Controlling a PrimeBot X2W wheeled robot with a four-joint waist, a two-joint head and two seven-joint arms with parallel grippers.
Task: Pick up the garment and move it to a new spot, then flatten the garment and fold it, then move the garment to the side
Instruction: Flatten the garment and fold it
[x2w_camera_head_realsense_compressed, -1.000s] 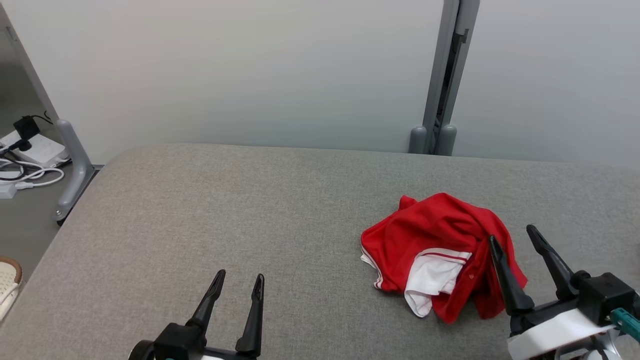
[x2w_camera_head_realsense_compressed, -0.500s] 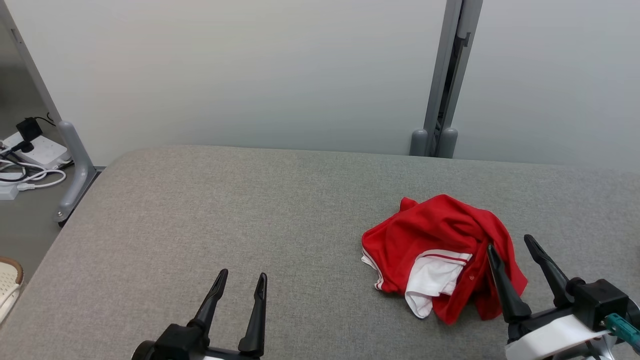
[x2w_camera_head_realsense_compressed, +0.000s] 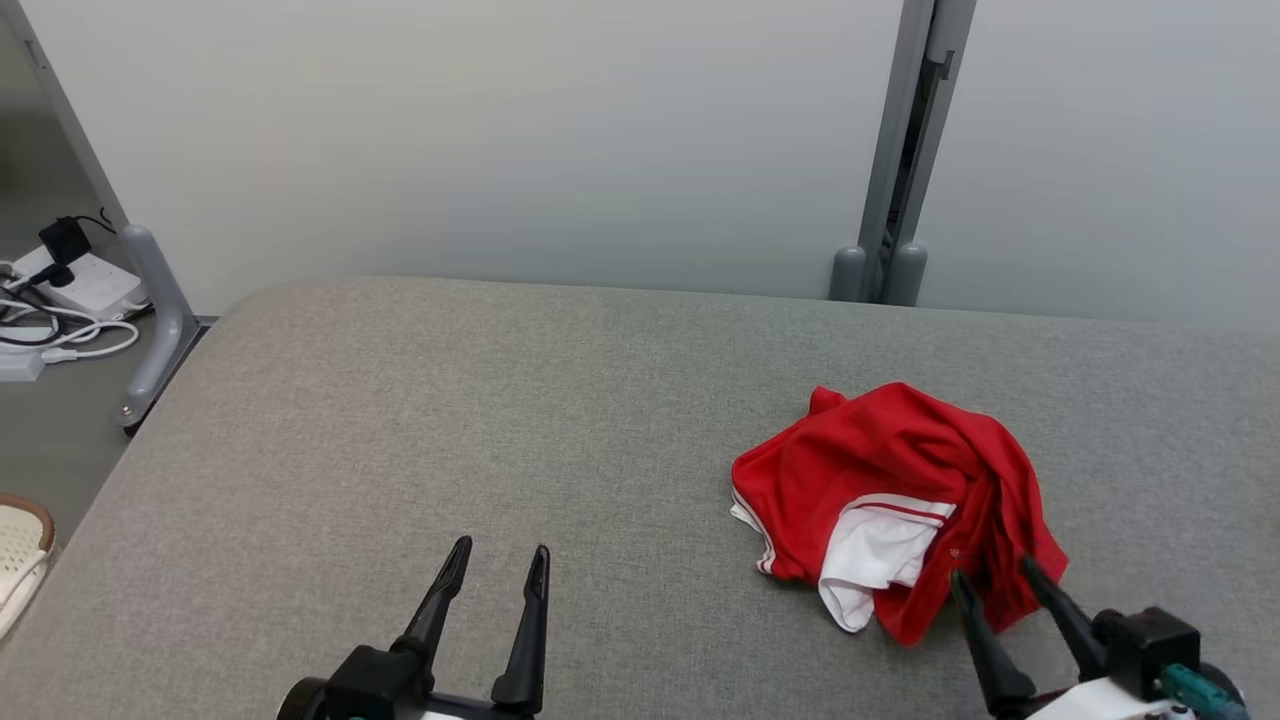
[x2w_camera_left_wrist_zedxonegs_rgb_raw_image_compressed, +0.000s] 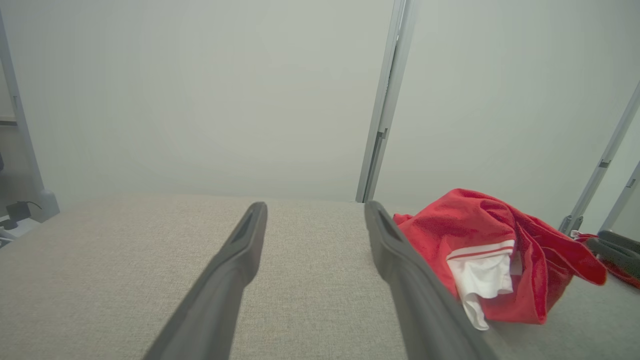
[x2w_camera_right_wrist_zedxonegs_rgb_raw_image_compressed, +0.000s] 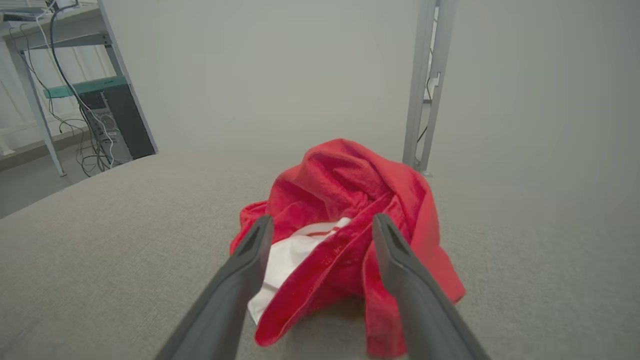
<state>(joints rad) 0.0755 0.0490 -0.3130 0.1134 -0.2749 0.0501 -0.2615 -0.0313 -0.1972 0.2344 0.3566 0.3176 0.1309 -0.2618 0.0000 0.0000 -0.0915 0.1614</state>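
Garment (x2w_camera_head_realsense_compressed: 890, 480) is red, crumpled into a loose heap, with a white part edged by a thin red stripe turned out on its near left side. Nearest to me, my right pincer (x2w_camera_head_realsense_compressed: 990, 572) stands released, its two dark fingers spread, their tips at the near edge of the heap. In the right wrist view the fingers rise on either side of the red and white folds; I cannot tell whether they touch the cloth. My left pincer (x2w_camera_head_realsense_compressed: 500, 547) is released too, hanging over bare surface, well apart from the heap, which lies off to its right. The heap rests on the right half of the grey fabric-covered table (x2w_camera_head_realsense_compressed: 450, 400). Beyond the table's far edge stands a pale wall with a grey upright post (x2w_camera_head_realsense_compressed: 905, 150).
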